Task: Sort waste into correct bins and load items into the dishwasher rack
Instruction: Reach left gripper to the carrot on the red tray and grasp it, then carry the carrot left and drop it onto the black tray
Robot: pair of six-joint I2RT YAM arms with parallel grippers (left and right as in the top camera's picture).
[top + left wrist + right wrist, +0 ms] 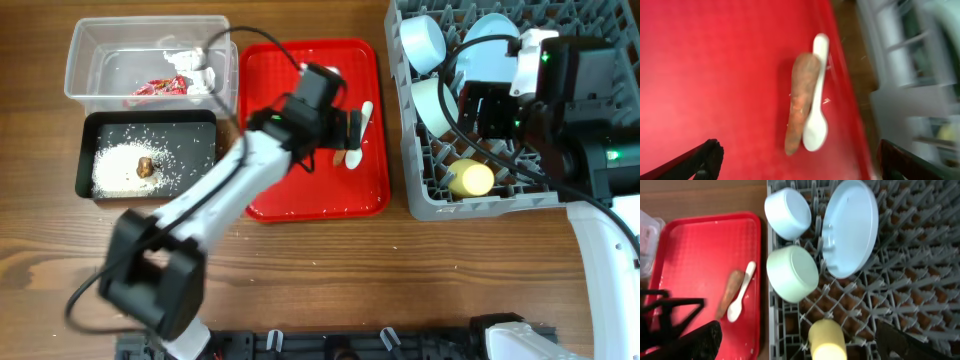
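Red tray [300, 190] w/ carrot [800, 100] & spoon [816, 132]

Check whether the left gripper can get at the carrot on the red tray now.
Probably yes. The left gripper hangs open right over the carrot, with nothing covering it. The white spoon lies against its side, though, so a finger might catch that too.

Bright even light, soft shadows — left wrist view blurred
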